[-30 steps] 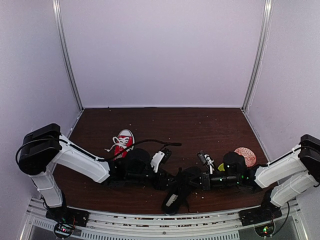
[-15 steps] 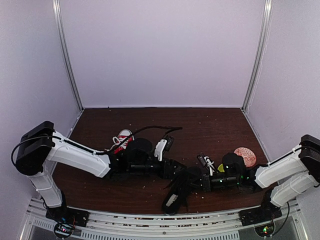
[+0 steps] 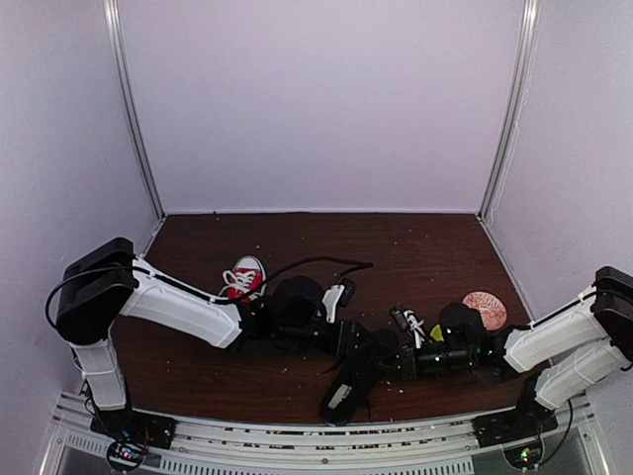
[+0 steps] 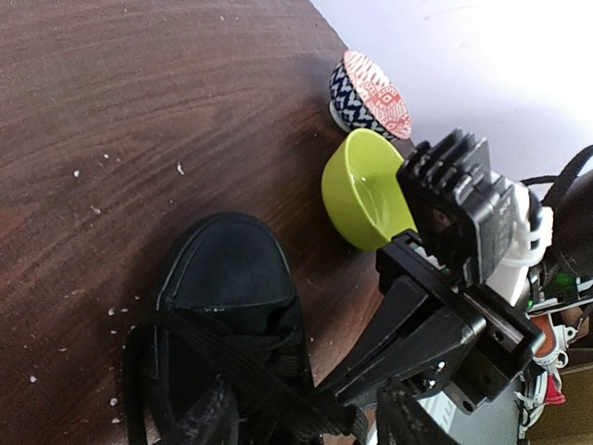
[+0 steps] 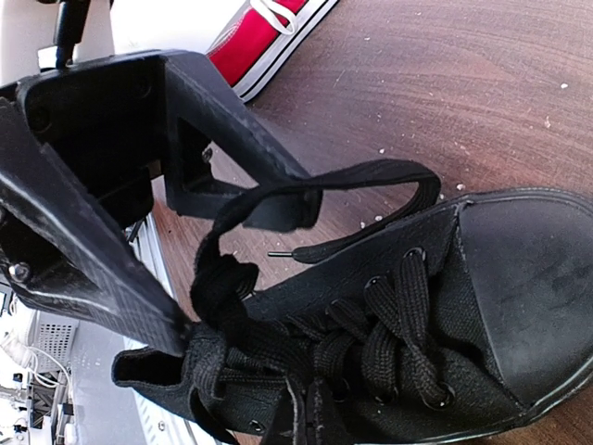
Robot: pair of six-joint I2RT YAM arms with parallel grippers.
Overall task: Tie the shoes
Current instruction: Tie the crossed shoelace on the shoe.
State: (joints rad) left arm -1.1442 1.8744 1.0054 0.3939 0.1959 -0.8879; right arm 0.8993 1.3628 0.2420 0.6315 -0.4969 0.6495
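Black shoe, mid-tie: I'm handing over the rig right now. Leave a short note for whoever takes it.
Left gripper: open, one finger hooked through a loop of lace from the black shoe.
Right gripper: shut at the same shoe's laces; whether it pinches one is unclear.
Black shoe lies between the grippers, near side; red sneaker sits farther back on the left, not held.
Done: lace loop pulled out; no finished bow.
Left: finish this bow, then the red sneaker.
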